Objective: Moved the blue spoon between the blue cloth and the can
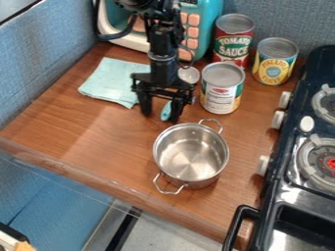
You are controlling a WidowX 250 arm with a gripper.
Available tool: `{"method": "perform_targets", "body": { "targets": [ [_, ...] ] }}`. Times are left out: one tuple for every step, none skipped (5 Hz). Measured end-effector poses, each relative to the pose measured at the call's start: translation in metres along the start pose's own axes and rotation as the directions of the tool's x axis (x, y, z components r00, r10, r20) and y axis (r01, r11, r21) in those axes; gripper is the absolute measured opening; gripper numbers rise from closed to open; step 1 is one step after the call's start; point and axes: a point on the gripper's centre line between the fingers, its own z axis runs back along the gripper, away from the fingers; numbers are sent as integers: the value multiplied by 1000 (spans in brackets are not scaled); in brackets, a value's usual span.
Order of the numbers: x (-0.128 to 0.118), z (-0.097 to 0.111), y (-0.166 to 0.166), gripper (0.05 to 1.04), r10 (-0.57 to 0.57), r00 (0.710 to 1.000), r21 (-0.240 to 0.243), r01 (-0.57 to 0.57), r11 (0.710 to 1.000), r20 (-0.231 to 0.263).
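Observation:
The black gripper [160, 113] hangs over the counter between the cloth and the nearest can, its fingers spread apart. Between them, closer to the right finger, shows the light blue handle end of the spoon [165, 111]. The spoon's silver bowl [189, 74] lies farther back, right of the gripper, and its middle part is hidden behind the gripper. To the left lies the pale blue cloth [108, 81], flat, with its right part behind the arm. The can [221, 90] with a white and green label stands upright on the right.
A steel pot [191, 156] with two handles stands in front of the gripper. Behind the near can are a tomato sauce can [232, 41] and a yellow can [274, 62]. A teal toy microwave [208, 24] is at the back, and a dark stove [298, 162] borders the right.

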Motion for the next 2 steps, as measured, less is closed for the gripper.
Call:
{"method": "perform_targets", "body": {
  "targets": [
    [3, 26, 1, 1004, 5, 998, -22, -4, 1000, 58],
    [-6, 55, -5, 1001, -19, 995, -59, 25, 998, 102]
  ]
}}
